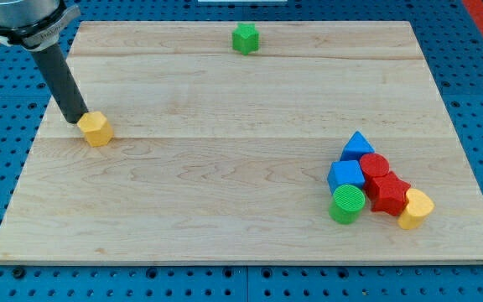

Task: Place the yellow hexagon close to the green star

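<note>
- Board (pixel 225 184): a pale wooden top lying on a blue perforated base (pixel 476 50); all blocks rest on it.
- Rod (pixel 61 80): dark, slanting down from the view's top left toward the board's left side; it carries no jaws, so there is nothing to open or close, and it holds nothing.
- My tip (pixel 80 120): at the rod's lower end, touching or just beside the upper-left face of the yellow hexagon; contact cannot be told for certain.
- Yellow hexagon (pixel 96 129): near the board's left edge, about mid-height, lying just to the lower right of my tip.
- Green star (pixel 245 39): near the board's top edge, slightly left of centre, well apart from the yellow hexagon and from every other block.
- Cluster at the lower right, blocks touching or nearly so:
  - blue triangle (pixel 358 146) at the top;
  - blue cube (pixel 345 176) below it;
  - red cylinder (pixel 375 166) to the right of the blue cube;
  - red block (pixel 386 192), shape unclear, below the red cylinder;
  - green cylinder (pixel 347 204) at the cluster's lower left;
  - yellow heart (pixel 415 208) at its lower right.
</note>
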Controlling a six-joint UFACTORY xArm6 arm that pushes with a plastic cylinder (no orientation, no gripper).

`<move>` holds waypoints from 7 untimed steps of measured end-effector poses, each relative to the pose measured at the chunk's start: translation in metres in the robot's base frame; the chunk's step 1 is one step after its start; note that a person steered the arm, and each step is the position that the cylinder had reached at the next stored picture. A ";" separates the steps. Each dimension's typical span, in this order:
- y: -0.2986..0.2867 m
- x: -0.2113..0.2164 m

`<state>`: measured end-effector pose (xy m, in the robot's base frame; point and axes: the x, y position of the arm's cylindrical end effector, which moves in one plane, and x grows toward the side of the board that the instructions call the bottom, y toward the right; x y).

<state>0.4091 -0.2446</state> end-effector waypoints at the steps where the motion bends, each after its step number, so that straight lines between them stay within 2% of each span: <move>1: -0.041 0.017; 2: 0.017 0.047; 3: 0.064 0.010; 4: 0.075 -0.038; 6: 0.129 -0.014; 7: 0.148 -0.022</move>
<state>0.3869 -0.0969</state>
